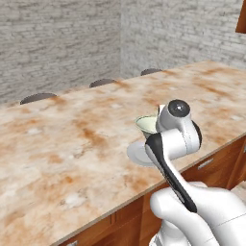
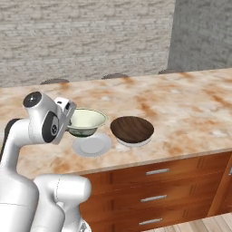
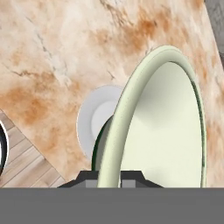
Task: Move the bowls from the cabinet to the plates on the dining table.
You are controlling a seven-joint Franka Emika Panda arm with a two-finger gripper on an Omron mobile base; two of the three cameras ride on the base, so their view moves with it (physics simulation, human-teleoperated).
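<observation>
1. I saw the gripper (image 3: 109,177) with its jaws clamped on the rim of the cream bowl (image 2: 86,121); in the hand view the rim ran up from between the two dark tips.
2. From the right base view, I had the cream bowl held in the air, tilted a little, just above and slightly behind the empty plate (image 2: 92,145).
3. That plate lay flat on the tabletop (image 2: 181,108) near its front edge, and the bowl was not resting on it as far as I could tell.
4. In the hand view the plate (image 3: 94,120) showed as a white disc partly hidden behind the bowl (image 3: 162,131), whose pale inside faced the camera with the green band visible along its outer edge.
5. The brown bowl (image 2: 132,129) sat to the right of the cream one in the right base view, resting on the second plate (image 2: 136,142), of which I saw only a thin white edge beneath it.
6. In the left base view the arm covered much of the cream bowl (image 1: 146,124); the empty plate (image 1: 137,154) peeked out below it on the tabletop (image 1: 72,144).
7. Drawers (image 2: 154,186) with silver handles ran under the tabletop's front edge.
8. A grey brick wall (image 2: 86,36) stood behind.
</observation>
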